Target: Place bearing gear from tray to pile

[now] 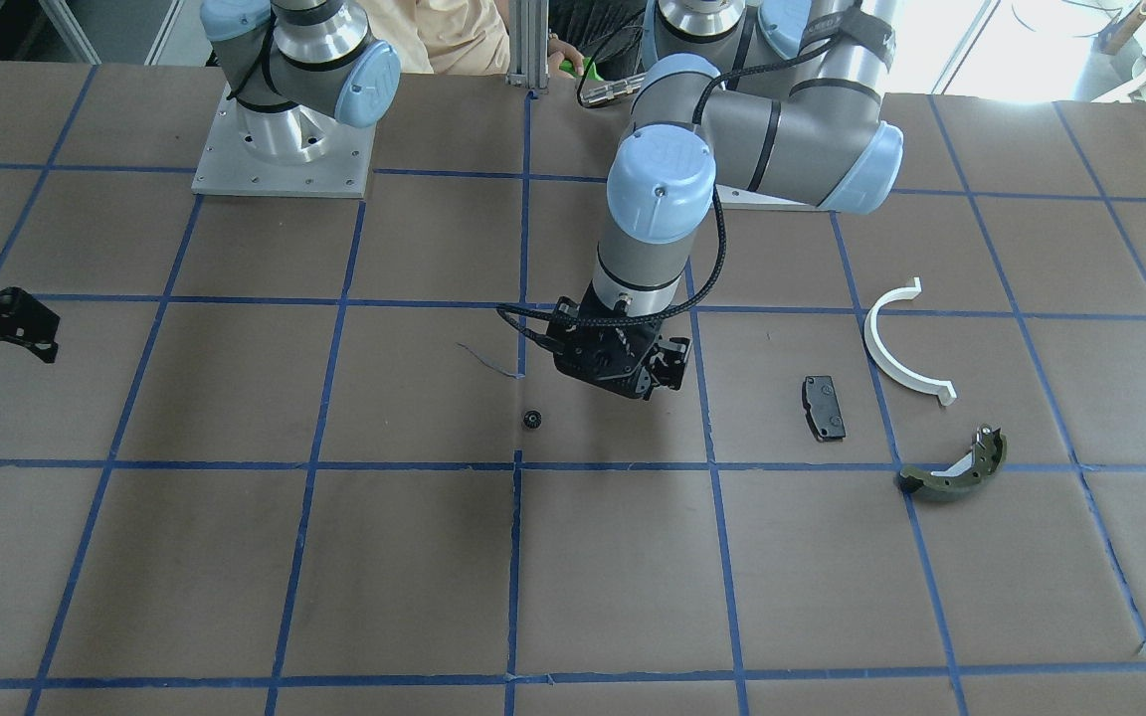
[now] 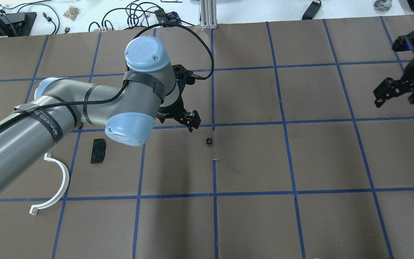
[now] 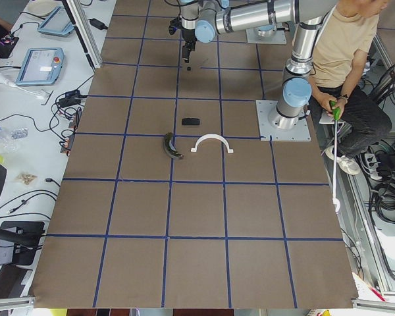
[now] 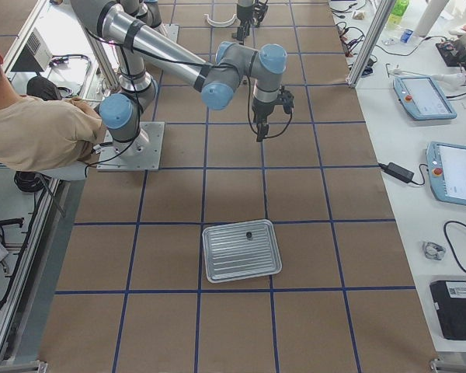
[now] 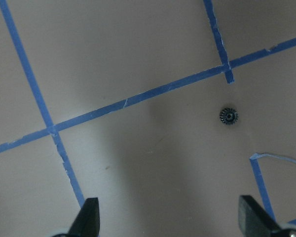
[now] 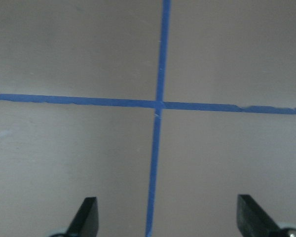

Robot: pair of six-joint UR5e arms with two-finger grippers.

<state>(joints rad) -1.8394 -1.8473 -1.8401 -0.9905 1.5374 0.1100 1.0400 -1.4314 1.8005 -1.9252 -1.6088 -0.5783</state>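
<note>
The bearing gear (image 1: 533,419) (image 2: 209,141) is a tiny black toothed ring lying on the brown paper near the table's middle, beside a blue tape crossing. My left gripper (image 1: 648,378) (image 2: 187,120) hovers just beside it, open and empty; in the left wrist view the gear (image 5: 228,116) sits ahead of the right fingertip. The pile holds a white half-ring (image 1: 874,343) (image 2: 64,178), a black plate (image 1: 823,407) (image 2: 98,151) and an olive brake shoe (image 1: 956,467). The tray (image 4: 241,251) lies on the robot's right side. My right gripper (image 1: 21,323) (image 2: 397,95) is open over bare paper.
A small dark part (image 4: 249,234) lies inside the tray. A person in a beige shirt (image 4: 39,132) sits behind the robot bases. A loose curl of blue tape (image 2: 226,163) lies near the gear. Tablets and cables line the benches past the table's edges.
</note>
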